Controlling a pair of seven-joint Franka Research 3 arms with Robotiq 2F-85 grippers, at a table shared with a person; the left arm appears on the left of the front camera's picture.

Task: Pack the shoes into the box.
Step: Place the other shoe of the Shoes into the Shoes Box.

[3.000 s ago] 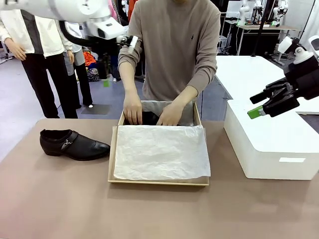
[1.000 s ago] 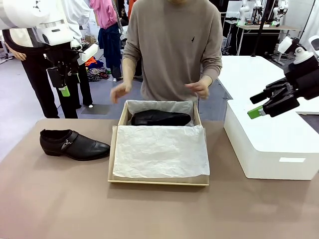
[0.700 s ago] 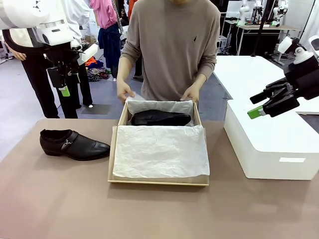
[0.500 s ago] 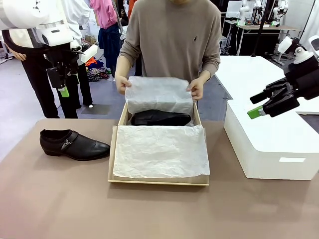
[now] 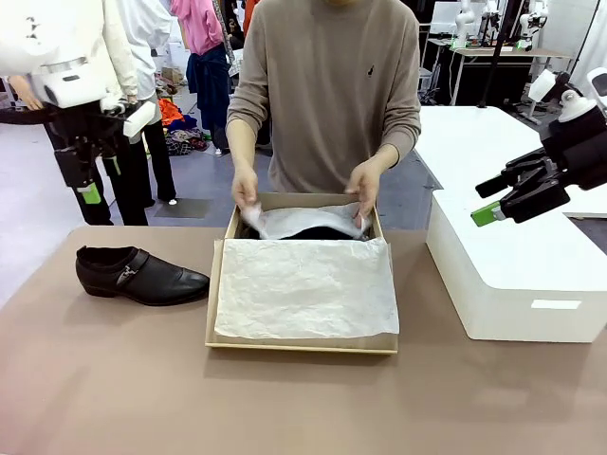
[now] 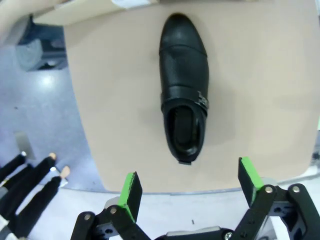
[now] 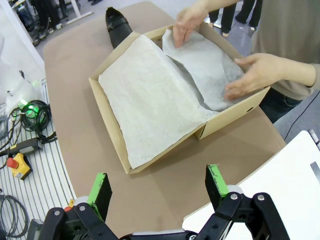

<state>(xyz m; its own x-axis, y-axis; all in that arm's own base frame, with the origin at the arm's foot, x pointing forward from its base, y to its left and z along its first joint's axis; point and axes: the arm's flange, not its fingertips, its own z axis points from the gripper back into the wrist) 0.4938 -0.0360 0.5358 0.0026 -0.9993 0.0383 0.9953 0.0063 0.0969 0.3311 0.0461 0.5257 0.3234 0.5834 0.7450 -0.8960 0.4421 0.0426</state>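
One of the shoes (image 5: 140, 275) on the bench (image 5: 95, 379), just beside the open box (image 5: 216, 284).
Nearest, between the wide-apart, empty fingers of the left pincer (image 6: 190, 181): that shoe from above, buckle plain. Past the right pincer (image 7: 159, 187), likewise agape and empty: tissue paper (image 7: 150, 90) lining the box, a person's hands (image 7: 252, 75) on its far flap. From the front: a dark sliver (image 5: 322, 232) under the flap, too hidden to identify.

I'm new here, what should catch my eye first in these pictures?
A person's hands fold white tissue paper over something dark at the far end of the tan box. One glossy black shoe lies on the table left of the box, with the robot's left hand hanging open above it.
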